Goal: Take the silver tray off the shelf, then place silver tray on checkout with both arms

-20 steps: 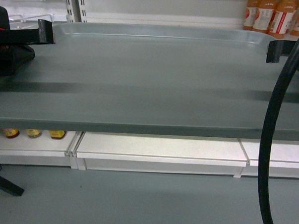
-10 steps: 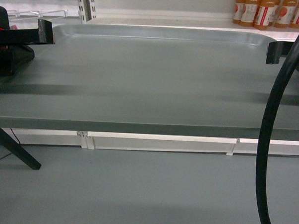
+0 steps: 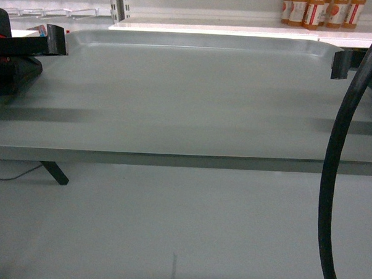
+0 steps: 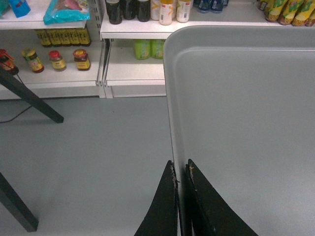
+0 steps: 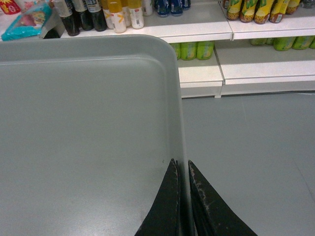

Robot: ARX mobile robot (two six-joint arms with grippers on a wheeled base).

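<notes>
Both grippers are clamped on the silver tray (image 3: 188, 96): left gripper (image 4: 179, 172) pinching its left rim, right gripper (image 5: 181, 169) pinching the right; I see the tray held level in the air over grey floor, clear of the shelf (image 5: 197, 22); it looks stiff, smooth metal, likely slippery, so I judge opposite mid-rim holds best; checkout not in view.

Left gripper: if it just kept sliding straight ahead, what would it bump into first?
Probably nothing soon. The left gripper clamps the tray rim and points at the shelf with bottles, open floor between; depth unclear.
</notes>
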